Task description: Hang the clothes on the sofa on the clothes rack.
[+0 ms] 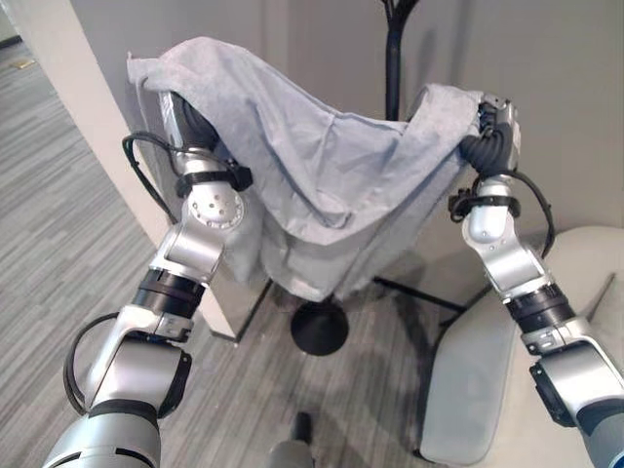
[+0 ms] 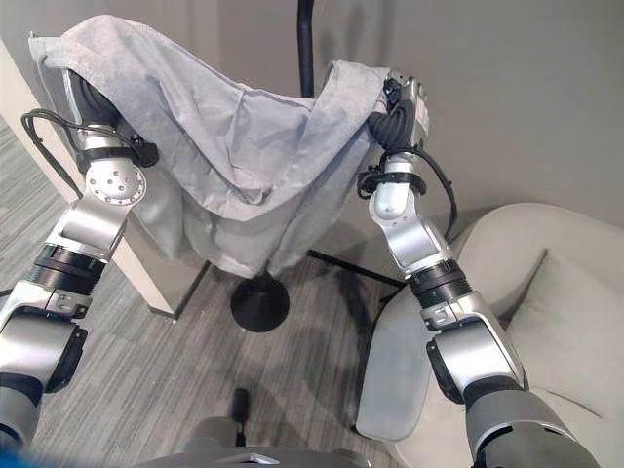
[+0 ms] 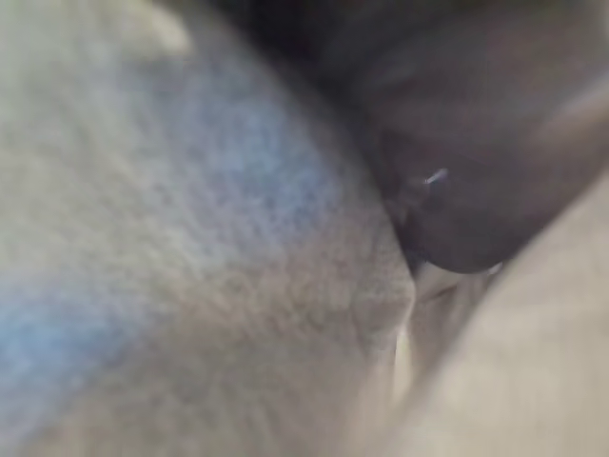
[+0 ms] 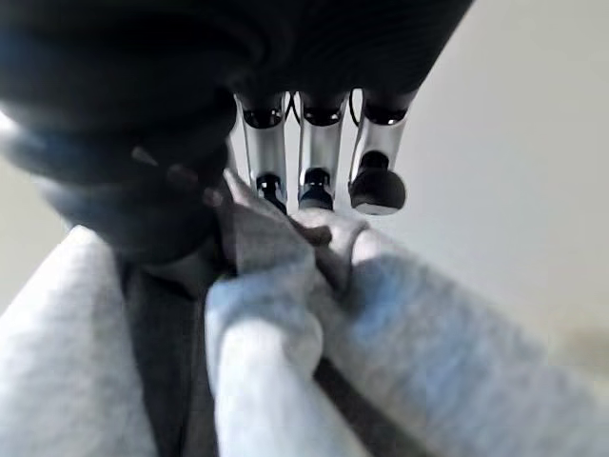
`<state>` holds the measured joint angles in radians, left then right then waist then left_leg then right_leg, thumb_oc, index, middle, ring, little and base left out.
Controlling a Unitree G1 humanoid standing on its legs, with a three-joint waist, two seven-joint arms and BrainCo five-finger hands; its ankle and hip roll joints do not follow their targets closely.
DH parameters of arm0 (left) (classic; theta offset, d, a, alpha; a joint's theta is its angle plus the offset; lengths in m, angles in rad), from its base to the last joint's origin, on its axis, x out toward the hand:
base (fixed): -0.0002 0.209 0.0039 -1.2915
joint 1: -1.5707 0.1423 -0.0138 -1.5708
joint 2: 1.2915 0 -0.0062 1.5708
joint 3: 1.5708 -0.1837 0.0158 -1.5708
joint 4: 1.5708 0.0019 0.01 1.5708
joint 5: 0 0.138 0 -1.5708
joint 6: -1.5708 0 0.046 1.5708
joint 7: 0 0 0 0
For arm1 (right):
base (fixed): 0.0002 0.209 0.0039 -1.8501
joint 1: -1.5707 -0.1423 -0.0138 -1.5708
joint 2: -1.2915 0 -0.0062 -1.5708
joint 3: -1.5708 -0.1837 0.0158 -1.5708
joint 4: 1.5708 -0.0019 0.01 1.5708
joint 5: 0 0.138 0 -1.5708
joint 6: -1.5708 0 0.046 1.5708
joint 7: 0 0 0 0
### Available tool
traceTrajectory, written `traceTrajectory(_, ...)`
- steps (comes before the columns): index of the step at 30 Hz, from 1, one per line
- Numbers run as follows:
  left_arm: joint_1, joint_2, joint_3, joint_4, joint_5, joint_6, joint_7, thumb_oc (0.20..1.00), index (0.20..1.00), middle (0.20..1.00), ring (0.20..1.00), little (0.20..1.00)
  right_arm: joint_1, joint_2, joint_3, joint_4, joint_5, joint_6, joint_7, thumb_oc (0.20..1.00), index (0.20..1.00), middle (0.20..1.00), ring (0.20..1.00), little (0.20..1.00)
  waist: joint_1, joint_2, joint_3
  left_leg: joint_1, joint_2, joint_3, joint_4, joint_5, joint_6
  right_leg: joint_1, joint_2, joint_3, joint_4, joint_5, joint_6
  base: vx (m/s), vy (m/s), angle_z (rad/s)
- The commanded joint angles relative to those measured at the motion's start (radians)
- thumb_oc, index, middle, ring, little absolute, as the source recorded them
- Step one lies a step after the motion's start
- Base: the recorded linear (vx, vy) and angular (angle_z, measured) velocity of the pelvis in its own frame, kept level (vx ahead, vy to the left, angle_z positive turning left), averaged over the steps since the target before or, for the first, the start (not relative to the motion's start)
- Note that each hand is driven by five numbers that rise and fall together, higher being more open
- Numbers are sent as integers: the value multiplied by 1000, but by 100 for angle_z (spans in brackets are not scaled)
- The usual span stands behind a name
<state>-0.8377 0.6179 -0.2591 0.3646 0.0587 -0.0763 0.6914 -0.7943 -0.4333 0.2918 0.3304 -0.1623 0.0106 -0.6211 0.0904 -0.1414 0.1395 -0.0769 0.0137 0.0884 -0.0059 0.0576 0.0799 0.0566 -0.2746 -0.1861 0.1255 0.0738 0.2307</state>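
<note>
**Grey garment held up in front of the rack**

Nearest, the pale sofa [image 2: 546, 322] sits at the robot's right. Above it the right hand [image 1: 492, 127] has its fingers [image 4: 314, 181] pinched on the grey garment [image 1: 322, 175], which sags between both raised arms. The left hand [image 1: 190, 117] is buried under cloth, so can't tell its grip. Behind stands the black clothes rack [image 1: 394, 68].

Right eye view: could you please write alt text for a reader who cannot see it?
A grey garment hangs stretched between the robot's two raised arms, sagging in the middle in front of a black clothes rack. The left hand is hidden under the cloth; the right hand grips the other end. A pale sofa stands at the right.
</note>
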Motion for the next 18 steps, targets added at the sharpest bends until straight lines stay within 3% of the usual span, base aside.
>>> traceTrajectory(1,-50,-4,-7,-9,30,-42,-9,200,200,200,200,200,-54,-94,-15,22,-41,-35,-12,200,200,200,200,200,13,36,-85,3,14,-5,-9,-53,-148,-93,59,-7,-47,-30,-18,79,-1,-1)
traceTrajectory(4,-77,-16,-19,0,27,-45,-5,200,200,200,200,200,-88,-104,-11,30,-38,-36,-25,200,200,200,200,200,-9,53,-60,20,9,-23,-24,-56,-147,-172,82,36,-117,17,3,84,-32,22)
traceTrajectory(6,-96,-27,-26,-8,29,-51,7,200,200,200,200,200,-113,-106,-8,20,-39,-38,-41,200,200,200,200,200,-35,81,-27,51,18,-43,-24,-73,-154,-260,90,91,-161,45,17,154,-80,40)
traceTrajectory(8,-106,-35,-37,-20,27,-60,12,200,200,200,200,200,-110,-113,-17,0,-37,-41,-50,200,200,200,200,200,-50,68,-19,72,12,-80,-18,-100,-166,-257,87,149,-173,63,26,239,-239,53)
traceTrajectory(11,-108,-41,-40,-20,27,-58,10,200,200,200,200,200,-105,-115,-30,-9,-38,-39,-47,200,200,200,200,200,-57,51,-28,88,15,-92,-22,-112,-173,-228,75,134,-181,84,31,205,-287,101)
traceTrajectory(15,-74,-40,-7,-59,39,-52,6,200,200,200,200,200,-56,-121,-56,-84,-57,-71,-45,200,200,200,200,200,-88,36,-94,134,159,-133,-42,-122,-236,-139,157,36,-213,42,26,328,-558,44)
traceTrajectory(18,-44,-56,16,-73,29,-51,10,200,200,200,200,200,-46,-132,-59,-93,-34,-79,-44,200,200,200,200,200,-99,42,-94,89,177,-95,10,-92,-240,-104,161,5,-213,1,11,134,-262,27)
